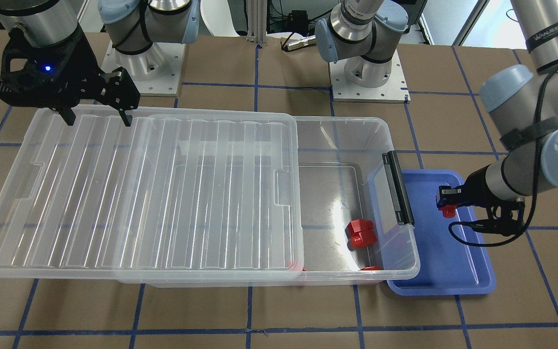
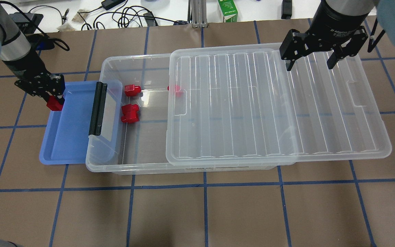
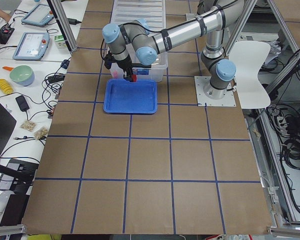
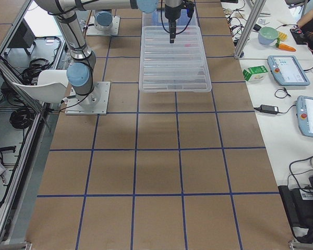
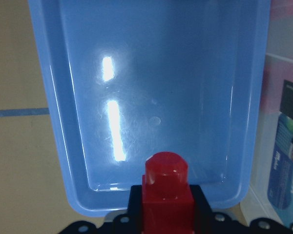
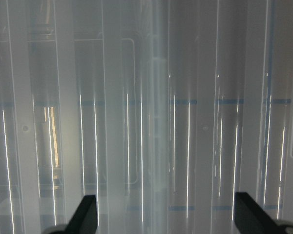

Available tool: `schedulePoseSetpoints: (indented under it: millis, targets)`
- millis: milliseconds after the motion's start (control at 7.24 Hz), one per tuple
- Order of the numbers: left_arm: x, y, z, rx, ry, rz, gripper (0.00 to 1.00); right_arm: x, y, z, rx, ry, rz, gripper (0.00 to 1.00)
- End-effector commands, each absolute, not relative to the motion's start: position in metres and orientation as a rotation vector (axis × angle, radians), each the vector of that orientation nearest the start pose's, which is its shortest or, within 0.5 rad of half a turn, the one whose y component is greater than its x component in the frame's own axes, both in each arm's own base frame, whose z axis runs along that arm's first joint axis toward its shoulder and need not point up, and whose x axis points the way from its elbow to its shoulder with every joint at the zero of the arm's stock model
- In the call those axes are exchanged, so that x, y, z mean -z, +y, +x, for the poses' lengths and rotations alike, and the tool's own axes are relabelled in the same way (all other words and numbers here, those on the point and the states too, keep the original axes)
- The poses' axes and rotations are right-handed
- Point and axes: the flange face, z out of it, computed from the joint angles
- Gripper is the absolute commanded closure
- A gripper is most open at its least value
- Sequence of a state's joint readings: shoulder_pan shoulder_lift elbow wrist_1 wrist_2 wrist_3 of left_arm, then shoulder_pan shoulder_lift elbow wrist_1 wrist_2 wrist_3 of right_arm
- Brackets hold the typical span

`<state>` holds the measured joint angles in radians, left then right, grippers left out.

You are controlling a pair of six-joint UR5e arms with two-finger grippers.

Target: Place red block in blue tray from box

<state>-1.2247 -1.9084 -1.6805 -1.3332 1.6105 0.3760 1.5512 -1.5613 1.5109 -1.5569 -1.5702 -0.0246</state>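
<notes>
Overhead exterior tabletop [image 2: 218, 212]: we see brown board crossed by blue tape lines, carrying everything below.
Box [image 2: 129, 168]: clear bin lying lengthwise, with a black latch bar [image 2: 98, 108] on the short end toward the robot's left.
Lid [image 2: 252, 103]: ribbed and translucent, slid toward the robot's right, so we see the latch end of the box uncovered.
Blue tray [image 2: 67, 137]: just beside the latch end, its near edge tucked under the box's rim.
Right claw [image 2: 310, 65]: fingers spread wide above the lid, gripping nothing.
Left claw [image 2: 55, 99]: pinching the red block.
Loose red pieces [image 2: 130, 114]: two lie in the open part of the box, and we make out a third partly under the lid.
Red block [image 5: 166, 200]: stub pointing out of the claw, held over the tray's corner away from the box; it hangs clear, not touching.
</notes>
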Motion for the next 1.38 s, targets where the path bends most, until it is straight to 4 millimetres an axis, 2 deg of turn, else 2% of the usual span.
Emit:
schedulePoseSetpoints:
  millis: [0, 138, 276, 414, 553, 691, 829, 967, 1105, 1243]
  targets:
    - [-0.226, -0.575, 0.070, -0.341, 3.166, 0.074, 1.00, -0.513, -0.510, 0.090, 0.060, 3.160, -0.048, 0.00]
    - [-0.217, -0.577, 0.071, -0.362, 3.169, 0.077, 1.00, -0.517, -0.514, 0.044, 0.066, 3.149, 0.057, 0.00]
    - [-0.210, -0.578, 0.071, -0.379, 3.169, 0.080, 1.00, -0.529, -0.512, 0.013, 0.106, 3.161, 0.030, 0.00]
    - [-0.201, -0.578, 0.072, -0.395, 3.168, 0.113, 1.00, -0.530, -0.512, -0.014, 0.111, 3.177, -0.071, 0.00]
    - [-0.197, -0.583, 0.074, -0.380, 3.165, 0.120, 1.00, -0.516, -0.510, -0.057, 0.066, 3.172, -0.099, 0.00]
    - [-0.194, -0.585, 0.075, -0.384, 3.165, 0.113, 1.00, -0.489, -0.514, -0.111, 0.046, 3.166, -0.109, 0.00]
    - [-0.189, -0.587, 0.075, -0.389, 3.165, 0.111, 1.00, -0.452, -0.520, -0.157, 0.061, 3.175, -0.170, 0.00]
    - [-0.185, -0.590, 0.076, -0.364, 3.162, 0.108, 1.00, -0.421, -0.516, -0.175, 0.053, 3.166, -0.192, 0.00]
    - [-0.181, -0.591, 0.077, -0.363, 3.163, 0.120, 1.00, -0.391, -0.516, -0.176, 0.067, 3.174, -0.185, 0.00]
    - [-0.179, -0.591, 0.077, -0.366, 3.161, 0.118, 0.88, -0.367, -0.514, -0.176, 0.044, 3.166, -0.175, 0.00]
